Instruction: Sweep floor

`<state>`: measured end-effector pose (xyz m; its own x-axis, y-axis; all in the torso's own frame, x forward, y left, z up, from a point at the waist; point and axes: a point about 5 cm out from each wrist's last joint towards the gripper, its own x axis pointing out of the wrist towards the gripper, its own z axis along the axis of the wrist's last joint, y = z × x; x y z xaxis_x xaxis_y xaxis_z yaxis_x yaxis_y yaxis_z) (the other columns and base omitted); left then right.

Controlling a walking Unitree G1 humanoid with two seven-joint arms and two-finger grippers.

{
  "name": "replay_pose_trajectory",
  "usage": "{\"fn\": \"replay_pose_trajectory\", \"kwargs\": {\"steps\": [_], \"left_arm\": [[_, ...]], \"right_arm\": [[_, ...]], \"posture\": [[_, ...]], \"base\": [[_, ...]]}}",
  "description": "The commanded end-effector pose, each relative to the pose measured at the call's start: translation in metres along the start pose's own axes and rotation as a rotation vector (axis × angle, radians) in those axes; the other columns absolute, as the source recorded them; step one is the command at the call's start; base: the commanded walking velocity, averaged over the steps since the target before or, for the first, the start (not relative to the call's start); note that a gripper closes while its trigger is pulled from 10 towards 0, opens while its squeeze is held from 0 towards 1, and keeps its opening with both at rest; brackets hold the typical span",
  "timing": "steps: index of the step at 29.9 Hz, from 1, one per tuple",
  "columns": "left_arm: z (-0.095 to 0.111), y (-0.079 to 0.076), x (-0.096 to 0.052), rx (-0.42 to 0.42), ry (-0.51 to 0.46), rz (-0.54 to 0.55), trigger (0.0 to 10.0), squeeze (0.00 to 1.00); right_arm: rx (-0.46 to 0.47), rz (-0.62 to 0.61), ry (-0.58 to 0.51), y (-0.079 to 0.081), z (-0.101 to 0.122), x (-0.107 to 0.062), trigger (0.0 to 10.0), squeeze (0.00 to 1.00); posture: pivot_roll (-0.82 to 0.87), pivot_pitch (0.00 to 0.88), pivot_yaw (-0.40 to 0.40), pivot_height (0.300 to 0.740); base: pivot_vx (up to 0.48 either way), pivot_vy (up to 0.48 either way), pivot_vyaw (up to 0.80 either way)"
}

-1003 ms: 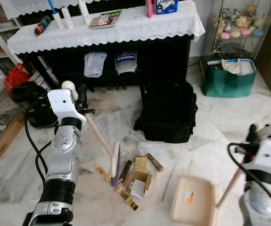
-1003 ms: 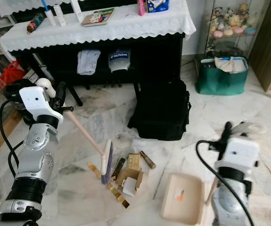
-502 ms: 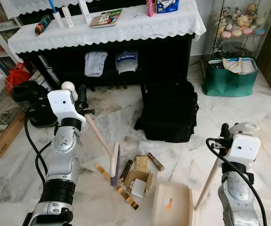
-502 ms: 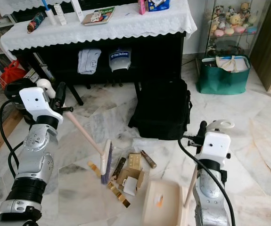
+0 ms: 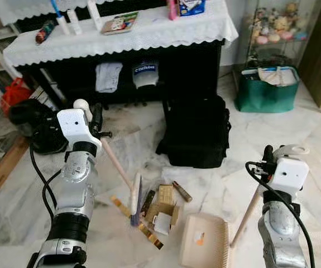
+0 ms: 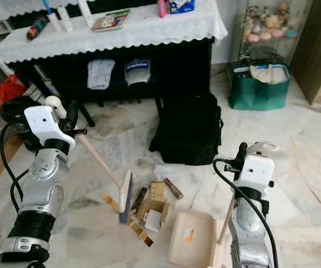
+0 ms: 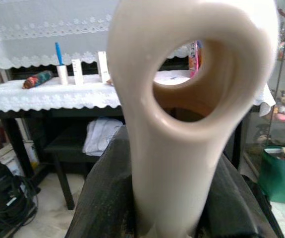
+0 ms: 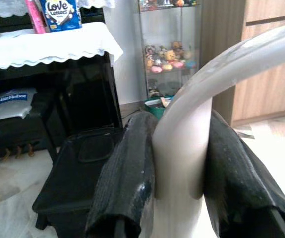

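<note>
Broom (image 5: 135,192) in my clamped left gripper (image 5: 96,120) stands at nine o'clock of the litter (image 5: 161,209); dustpan (image 5: 205,245), handle pinched by my right gripper (image 5: 267,159), waits at four. A hard stroke risks scattering scraps past its lip.

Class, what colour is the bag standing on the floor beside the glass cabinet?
Green bag, clearest in the left eye view.
</note>
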<state>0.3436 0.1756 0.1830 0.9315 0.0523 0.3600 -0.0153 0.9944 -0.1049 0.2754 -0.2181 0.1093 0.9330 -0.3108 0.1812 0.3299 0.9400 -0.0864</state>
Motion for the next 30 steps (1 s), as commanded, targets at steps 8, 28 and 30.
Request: {"fn": "replay_pose_trajectory", "kwargs": {"steps": [8,28,30], "left_arm": [[0.0114,0.0096,0.0033,0.01,-0.062,0.032,10.0,0.0],[0.0107,0.0072,0.0031,0.001,-0.06,0.011,10.0,0.0],[0.0102,0.0068,0.0029,0.0,-0.058,0.008,10.0,0.0]], "right_arm": [[0.022,0.034,-0.06,0.0123,0.0095,0.0033,10.0,0.0],[0.021,0.039,-0.063,0.0141,0.0083,0.0032,10.0,0.0],[0.018,0.037,-0.059,0.0135,0.0074,0.0028,10.0,0.0]], "posture": [[-0.13,0.074,0.198,0.74],[-0.12,0.074,0.198,0.74],[-0.12,0.074,0.197,0.74]], "base": [[0.0,0.325,0.0],[0.0,0.211,0.0],[0.0,0.0,0.0]]}}
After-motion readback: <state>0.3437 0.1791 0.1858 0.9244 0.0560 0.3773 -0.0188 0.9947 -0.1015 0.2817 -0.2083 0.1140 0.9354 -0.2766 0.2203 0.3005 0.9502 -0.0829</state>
